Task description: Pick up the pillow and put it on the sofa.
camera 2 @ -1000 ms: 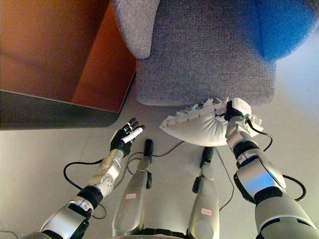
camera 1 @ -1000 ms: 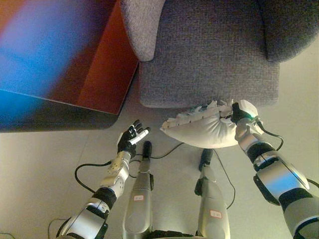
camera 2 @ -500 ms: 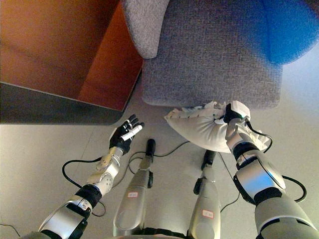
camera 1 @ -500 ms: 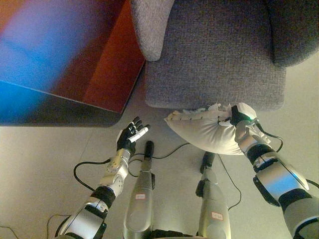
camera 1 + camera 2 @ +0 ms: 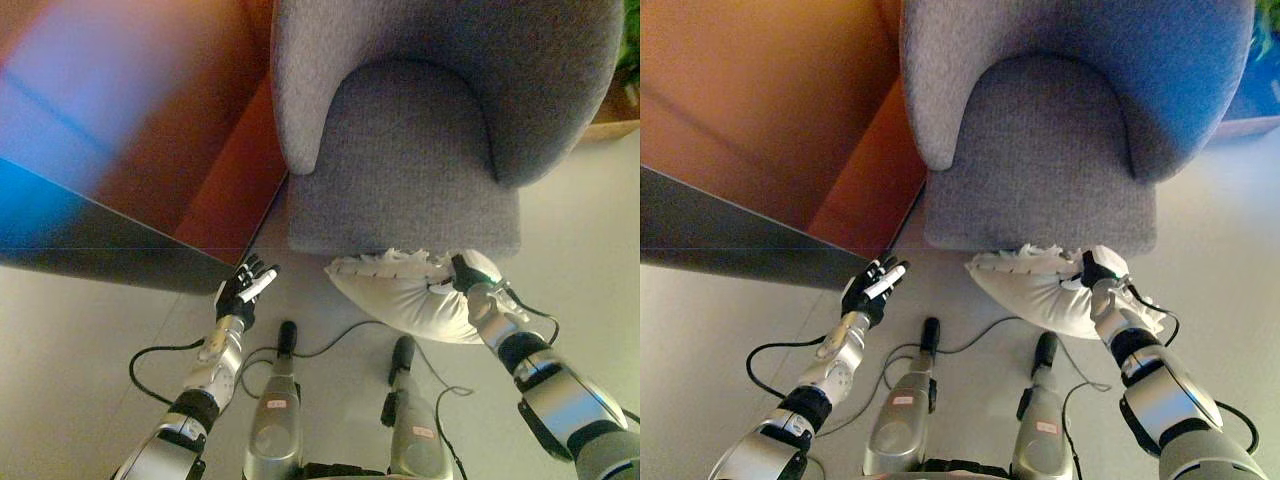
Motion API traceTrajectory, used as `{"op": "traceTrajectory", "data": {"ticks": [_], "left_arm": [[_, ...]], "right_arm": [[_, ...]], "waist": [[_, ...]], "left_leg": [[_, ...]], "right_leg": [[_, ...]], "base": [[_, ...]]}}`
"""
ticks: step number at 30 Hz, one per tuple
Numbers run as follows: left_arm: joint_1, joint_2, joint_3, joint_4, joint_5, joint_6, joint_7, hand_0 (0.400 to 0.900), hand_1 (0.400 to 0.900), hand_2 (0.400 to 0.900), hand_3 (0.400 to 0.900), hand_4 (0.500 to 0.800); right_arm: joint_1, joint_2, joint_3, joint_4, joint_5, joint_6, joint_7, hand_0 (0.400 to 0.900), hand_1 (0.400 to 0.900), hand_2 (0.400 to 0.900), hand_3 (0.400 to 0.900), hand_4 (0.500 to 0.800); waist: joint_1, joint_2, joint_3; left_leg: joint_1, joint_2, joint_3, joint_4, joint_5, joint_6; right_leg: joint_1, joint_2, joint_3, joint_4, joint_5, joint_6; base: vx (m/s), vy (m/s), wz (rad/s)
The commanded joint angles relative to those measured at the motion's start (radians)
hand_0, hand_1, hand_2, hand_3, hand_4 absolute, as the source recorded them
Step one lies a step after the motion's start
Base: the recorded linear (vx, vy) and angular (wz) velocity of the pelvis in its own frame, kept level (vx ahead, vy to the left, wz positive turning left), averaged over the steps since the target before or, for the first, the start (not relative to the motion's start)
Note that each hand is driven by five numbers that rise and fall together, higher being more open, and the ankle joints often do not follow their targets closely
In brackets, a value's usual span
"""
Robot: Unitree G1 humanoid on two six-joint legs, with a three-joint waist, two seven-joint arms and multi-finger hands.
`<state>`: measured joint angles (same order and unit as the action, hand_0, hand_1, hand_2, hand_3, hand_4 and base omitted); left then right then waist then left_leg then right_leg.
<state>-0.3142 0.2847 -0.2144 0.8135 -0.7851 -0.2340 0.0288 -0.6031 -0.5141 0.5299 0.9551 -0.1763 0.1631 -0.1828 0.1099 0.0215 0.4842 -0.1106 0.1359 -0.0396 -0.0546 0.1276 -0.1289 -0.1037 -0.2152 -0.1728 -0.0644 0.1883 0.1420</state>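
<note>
A white pillow (image 5: 400,295) with a frilled edge hangs in the air just before the front edge of the grey sofa chair (image 5: 405,180). My right hand (image 5: 470,275) is shut on the pillow's right upper corner and holds it off the floor. The pillow (image 5: 1035,290) and right hand (image 5: 1095,272) also show in the right eye view. My left hand (image 5: 240,290) is open and empty, fingers spread, to the left of the pillow and apart from it, above the floor.
A dark table with an orange-brown side (image 5: 855,190) stands at the left, close to the sofa chair's left arm (image 5: 300,100). The chair's curved backrest (image 5: 560,80) wraps round the seat. Pale floor (image 5: 90,340) lies below.
The camera has tilted up, so more of the chair's seat and backrest shows. The pillow stays in my right hand at the seat's front edge. My left hand stays open.
</note>
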Motion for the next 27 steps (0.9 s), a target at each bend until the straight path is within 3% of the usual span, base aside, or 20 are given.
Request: {"op": "traceTrajectory", "data": {"ticks": [1, 6, 11, 18, 27], "left_arm": [[0.054, 0.044, 0.004, 0.010, 0.075, -0.019, -0.032, 0.900, 0.900, 0.900, 0.900, 0.800], [0.179, 0.040, 0.060, 0.000, 0.142, 0.027, -0.065, 0.900, 0.900, 0.900, 0.900, 0.800], [0.241, 0.039, 0.089, -0.012, 0.182, 0.050, -0.085, 0.900, 0.900, 0.900, 0.900, 0.800], [0.267, 0.049, 0.119, 0.002, 0.194, 0.072, -0.104, 0.900, 0.900, 0.900, 0.900, 0.800], [0.272, 0.055, 0.111, 0.036, 0.191, 0.088, -0.112, 0.900, 0.900, 0.900, 0.900, 0.800]], "right_arm": [[0.025, -0.097, -0.060, -0.127, -0.066, -0.005, -0.020, 0.400, 0.400, 0.400, 0.400, 0.500], [0.170, -0.131, -0.129, -0.262, -0.136, 0.023, 0.036, 0.400, 0.400, 0.400, 0.400, 0.500], [0.203, -0.163, -0.172, -0.358, -0.178, 0.047, 0.079, 0.400, 0.400, 0.400, 0.400, 0.500], [0.118, -0.223, -0.186, -0.415, -0.222, 0.062, 0.169, 0.400, 0.400, 0.400, 0.400, 0.500], [-0.079, -0.299, -0.137, -0.352, -0.196, 0.070, 0.209, 0.400, 0.400, 0.400, 0.400, 0.500]], "waist": [[-0.003, -0.064, -0.192], [0.001, -0.074, -0.302], [0.006, -0.072, -0.353], [0.011, -0.080, -0.398], [0.029, -0.091, -0.429]], "left_leg": [[0.022, -0.004, 0.018, 0.062, -0.062, 0.034], [0.120, 0.014, 0.032, 0.036, -0.072, 0.029], [0.175, 0.024, 0.040, 0.008, -0.076, 0.026], [0.203, 0.029, 0.046, -0.002, -0.077, 0.024], [0.213, 0.035, 0.043, -0.008, -0.075, 0.021]], "right_leg": [[0.024, -0.078, 0.030, 0.083, -0.058, 0.047], [0.121, -0.073, 0.010, 0.052, -0.066, 0.047], [0.173, -0.074, -0.009, 0.033, -0.070, 0.051], [0.198, -0.077, -0.015, 0.031, -0.073, 0.054], [0.209, -0.076, -0.024, 0.028, -0.073, 0.055]], "base": [[0.29, -0.018, 0.00], [0.30, -0.001, 0.02], [0.16, 0.013, 0.05], [0.06, 0.011, -0.01], [0.03, 0.000, 0.00]]}}
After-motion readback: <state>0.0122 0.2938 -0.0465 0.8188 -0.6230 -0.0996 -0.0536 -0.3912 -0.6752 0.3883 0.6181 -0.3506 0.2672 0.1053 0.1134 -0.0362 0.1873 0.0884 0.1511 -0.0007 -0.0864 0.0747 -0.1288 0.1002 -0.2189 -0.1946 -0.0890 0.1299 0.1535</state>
